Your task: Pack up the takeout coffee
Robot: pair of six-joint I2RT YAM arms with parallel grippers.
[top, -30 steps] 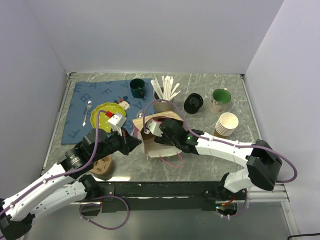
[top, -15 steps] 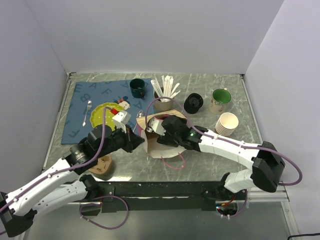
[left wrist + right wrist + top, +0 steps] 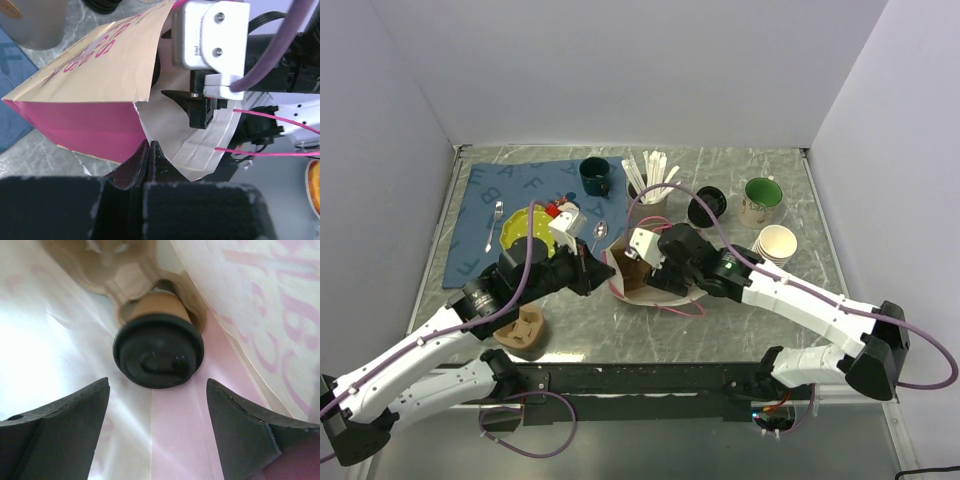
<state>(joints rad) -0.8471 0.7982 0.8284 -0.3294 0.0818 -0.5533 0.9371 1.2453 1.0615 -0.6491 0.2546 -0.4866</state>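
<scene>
The takeout coffee [image 3: 157, 347], a tan cup under a black lid, sits in a brown cardboard carrier [image 3: 125, 275] inside the paper bag [image 3: 260, 300]. My right gripper [image 3: 157, 381] reaches into the bag, open, with its fingers standing apart on either side just short of the lid and touching nothing. In the top view the tan and pink bag [image 3: 620, 280] lies mid-table with its mouth toward the right arm, and the cup is hidden there. My left gripper [image 3: 149, 144] is shut on the rim of the bag [image 3: 95, 75] and holds its mouth up.
A second cardboard carrier [image 3: 525, 330] lies near the front left. Behind the bag are a stack of lidless cups [image 3: 775, 247], black lids [image 3: 705, 205], a green mug [image 3: 760, 200], a dark mug [image 3: 595, 177], a cup of stirrers [image 3: 650, 185] and a yellow plate [image 3: 520, 228] on a blue mat.
The left gripper has moved right and away from the near edge, taking the bag's rim with it. The right arm has swung right, its gripper staying in the bag's mouth.
</scene>
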